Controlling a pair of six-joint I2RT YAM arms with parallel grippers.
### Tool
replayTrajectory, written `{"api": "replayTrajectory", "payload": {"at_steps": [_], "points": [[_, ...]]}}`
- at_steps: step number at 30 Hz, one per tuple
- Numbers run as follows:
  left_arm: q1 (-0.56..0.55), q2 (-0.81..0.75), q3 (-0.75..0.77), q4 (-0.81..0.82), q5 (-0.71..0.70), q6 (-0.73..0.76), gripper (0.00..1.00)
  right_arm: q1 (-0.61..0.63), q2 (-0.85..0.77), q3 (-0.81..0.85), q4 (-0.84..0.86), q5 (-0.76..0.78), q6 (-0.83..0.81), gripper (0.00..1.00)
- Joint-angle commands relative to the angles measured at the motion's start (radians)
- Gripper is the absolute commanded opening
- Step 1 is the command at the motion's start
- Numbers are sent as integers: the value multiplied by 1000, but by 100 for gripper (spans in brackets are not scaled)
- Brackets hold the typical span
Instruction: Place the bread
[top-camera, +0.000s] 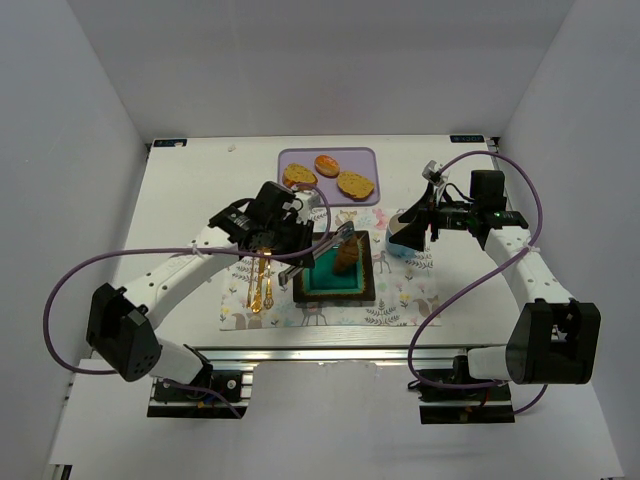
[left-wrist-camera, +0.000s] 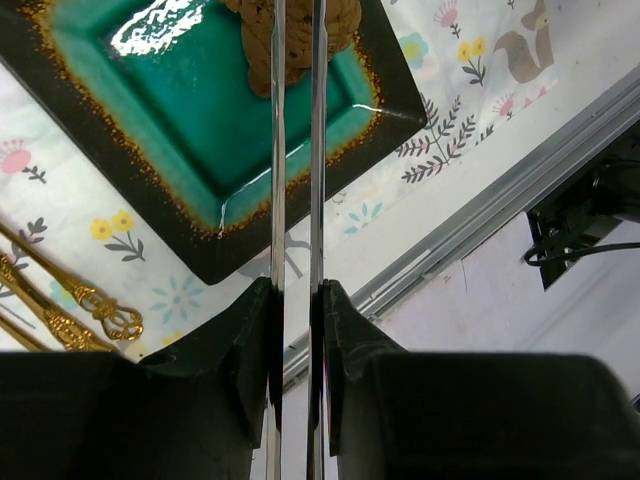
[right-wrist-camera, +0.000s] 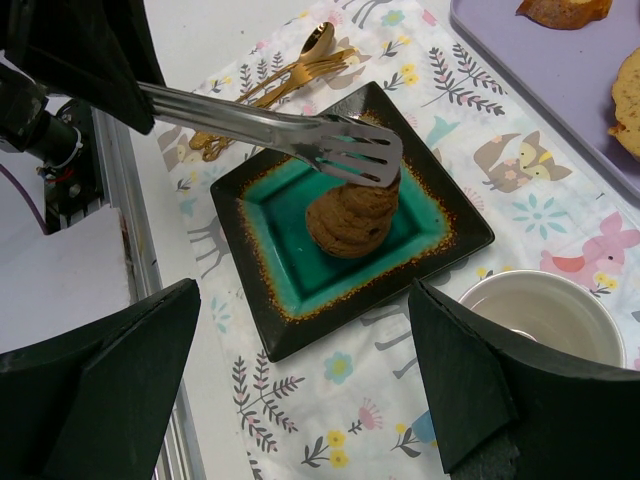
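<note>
Brown bread (right-wrist-camera: 350, 215) stood on end in the well of the teal square plate (right-wrist-camera: 285, 240), pinched at its top by metal tongs (right-wrist-camera: 300, 135).
The left jaws were clamped narrow on the tongs' handles. The right jaws hung wide apart, holding nothing, near a white bowl (right-wrist-camera: 545, 315). Plate and bowl sat on a floral placemat (right-wrist-camera: 520, 200) on the counter (top-camera: 190, 190), with gold cutlery (top-camera: 260, 285) just beside the plate.

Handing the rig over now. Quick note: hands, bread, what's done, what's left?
Left hand: shut on tongs, whose tips grip the bread.
Right hand: open, empty, near the white cup.
Bread: upright, seemingly resting on the green plate.
Done: bread brought to plate.
To do: open tongs, lift clear.
</note>
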Motion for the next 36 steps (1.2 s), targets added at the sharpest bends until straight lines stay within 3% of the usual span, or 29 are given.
{"api": "replayTrajectory", "payload": {"at_steps": [1,10,14,30,36], "points": [[-15,19,52,21,8,-7,31,-4,-15,16,13,-22,-2,89],[-34,54,89,26,2,-10,49,-7,-19,10,14,-22,-7,89],[-34,50,97,24,-18,-18,50,-8,-19,8,15,-25,-8,89],[-29,14,176,61,-148,-86,50,-11,-19,5,13,-39,-13,89],[115,25,105,251,-76,-281,42,-11,-24,-10,18,-44,-11,89]]}}
